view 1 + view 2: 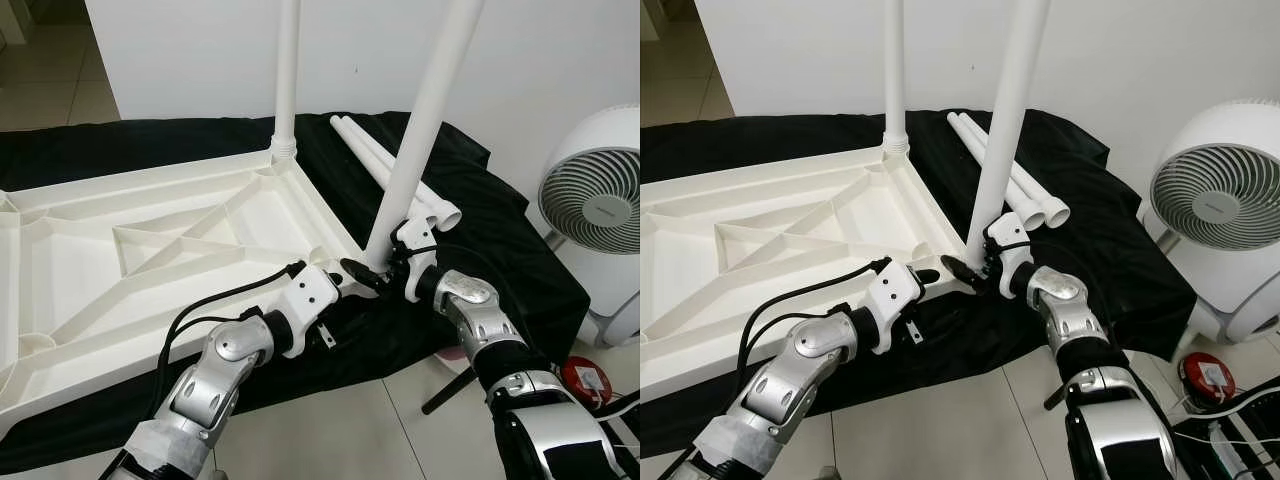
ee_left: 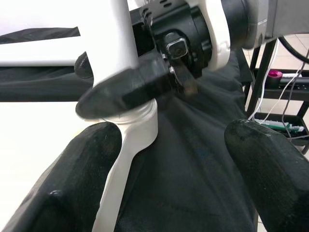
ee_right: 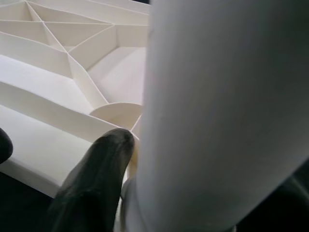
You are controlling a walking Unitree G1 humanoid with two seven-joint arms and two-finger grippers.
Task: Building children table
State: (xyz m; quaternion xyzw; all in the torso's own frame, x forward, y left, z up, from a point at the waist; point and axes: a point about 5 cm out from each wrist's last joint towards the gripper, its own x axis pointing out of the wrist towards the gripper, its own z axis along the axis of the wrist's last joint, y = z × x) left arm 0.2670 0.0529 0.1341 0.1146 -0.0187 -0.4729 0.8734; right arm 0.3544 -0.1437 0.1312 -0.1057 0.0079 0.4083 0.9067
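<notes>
The white tabletop (image 1: 60, 205) lies upside down on a black cloth. One white leg (image 1: 287, 80) stands upright in its far corner. A second leg (image 1: 425, 110) leans in the near right corner socket. My right gripper (image 1: 380, 268) is shut on this leg's lower end, with one black finger (image 3: 96, 179) pressed against it. My left gripper (image 2: 178, 159) is open just beside that corner, its fingers (image 2: 72, 179) on either side of the socket's edge and the cloth. Two loose legs (image 1: 400, 170) lie on the cloth behind.
A white fan (image 1: 595, 200) stands on the floor at the right, with a red object (image 1: 585, 380) and cables in front of it. A black rack (image 2: 275, 96) shows past the cloth. A white wall runs behind, and tiled floor lies in front.
</notes>
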